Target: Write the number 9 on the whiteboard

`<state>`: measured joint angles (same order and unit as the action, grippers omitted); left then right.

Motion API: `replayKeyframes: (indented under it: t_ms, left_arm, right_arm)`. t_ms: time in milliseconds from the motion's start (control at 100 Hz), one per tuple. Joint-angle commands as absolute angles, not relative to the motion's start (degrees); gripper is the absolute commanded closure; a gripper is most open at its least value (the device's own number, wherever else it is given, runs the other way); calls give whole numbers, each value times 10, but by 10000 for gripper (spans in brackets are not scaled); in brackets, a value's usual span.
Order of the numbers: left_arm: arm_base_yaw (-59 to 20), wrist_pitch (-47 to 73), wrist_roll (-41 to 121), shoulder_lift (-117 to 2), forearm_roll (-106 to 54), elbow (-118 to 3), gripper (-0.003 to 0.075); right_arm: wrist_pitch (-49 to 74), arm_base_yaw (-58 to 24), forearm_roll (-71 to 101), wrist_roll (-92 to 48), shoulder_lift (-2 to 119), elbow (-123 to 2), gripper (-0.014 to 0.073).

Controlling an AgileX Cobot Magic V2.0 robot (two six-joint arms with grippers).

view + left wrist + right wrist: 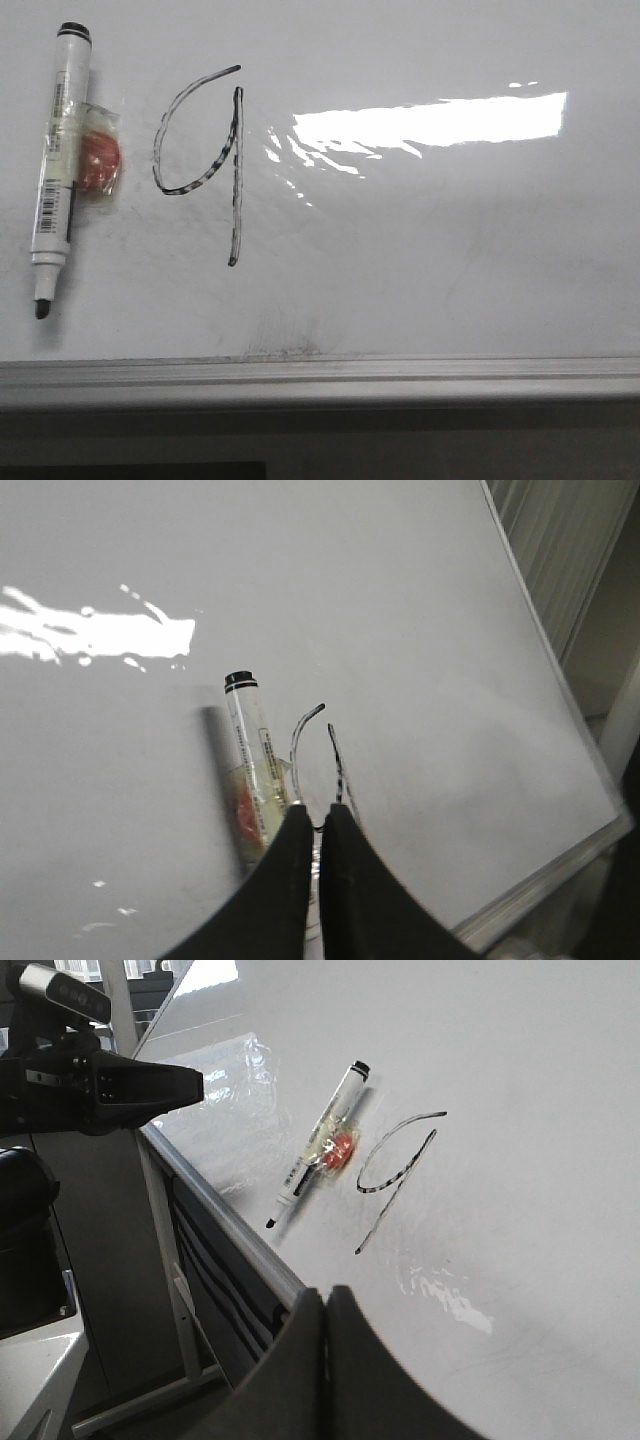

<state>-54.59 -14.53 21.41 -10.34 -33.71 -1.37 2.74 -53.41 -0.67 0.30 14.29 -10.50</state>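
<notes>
Glossy whiteboard filling the front view, bright glare streak at upper right, grey edge rail along the bottom of the frame, faint grey smudge just above that rail near centre. Number 9 sitting left of centre: open curved loop, straight stem dropping toward mid-frame, strokes thin and patchy. Looks finished, so task judged essentially done.

Black marker lying at the far left of the front view, cap end up, uncapped tip pointing down toward the rail. Apparently taped around the barrel with a red-orange piece stuck to its side, probably a grip aid for easier pinching. Parked just beside the digit, not touching it, likely set down there to leave the writing clear.

Left hand seen at bottom centre of its wrist view, clenched with fingers nearly together, nothing between them, hovering over the lower end of the marker and the digit. Right hand at bottom centre of its own view, likewise pressed together and empty, well apart from the marker.

No containers anywhere in sight
</notes>
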Motion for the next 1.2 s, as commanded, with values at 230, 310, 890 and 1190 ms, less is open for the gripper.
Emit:
replayKeyframes:
  t_ms: [230,310,890,1190]
  left_arm:
    - [-304,-121,58,-94,-91,19,741]
    - [-243,-91,4,-52,-30,19,741]
    - [-30,163,6,19,-21,19,741]
    - [-30,163,6,18,-20,19,741]
  right_arm:
    - [-20,-532,-12,3,146,-120,657]
    - [-20,-532,-12,3,146,-120,657]
    - [-19,-532,-12,3,146,-120,657]
    - [-19,-532,-12,3,146,-120,657]
